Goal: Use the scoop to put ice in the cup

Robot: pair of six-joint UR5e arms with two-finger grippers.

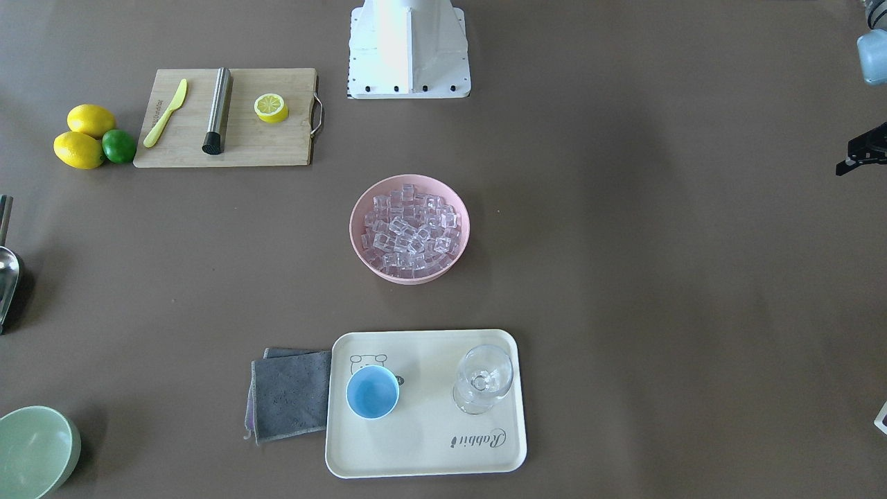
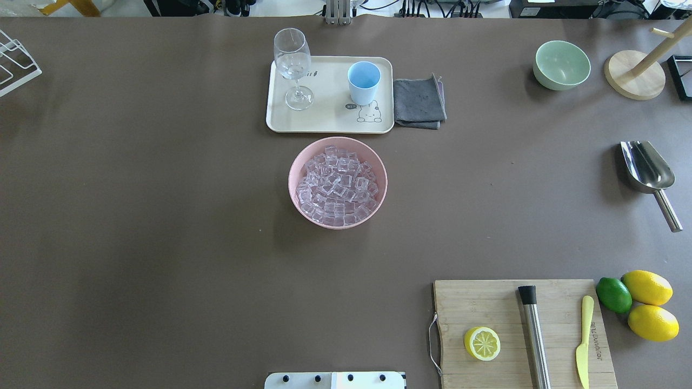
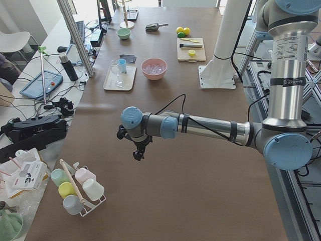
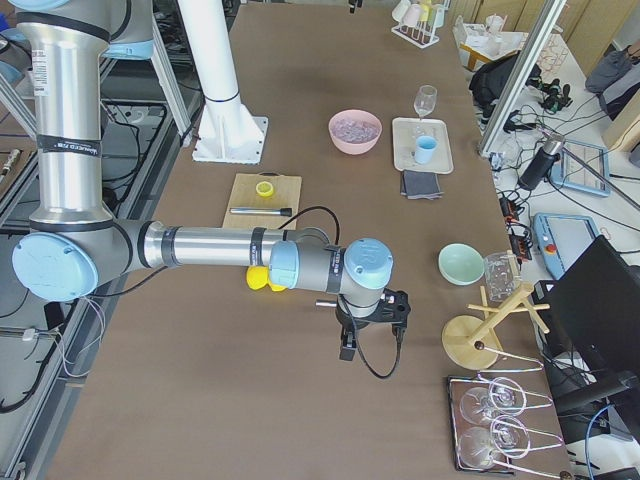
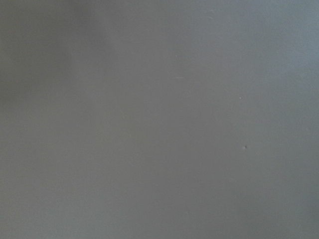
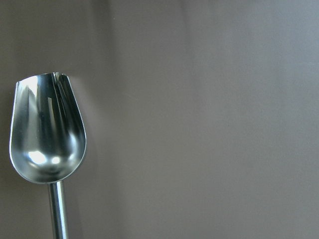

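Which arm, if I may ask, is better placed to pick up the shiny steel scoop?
The right arm: the shiny stainless-steel scoop lies on the robot's right side and shows in the right wrist view, while the left shows only brown table.

The cream tray (image 1: 423, 443) carries the script word "Rabbit" — upside down in the front-facing view. Lettering on the wooden cutting board (image 2: 486, 302) is unreadable.

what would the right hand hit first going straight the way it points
Probably bare table: the right hand points down, and its camera shows the scoop off to one side.
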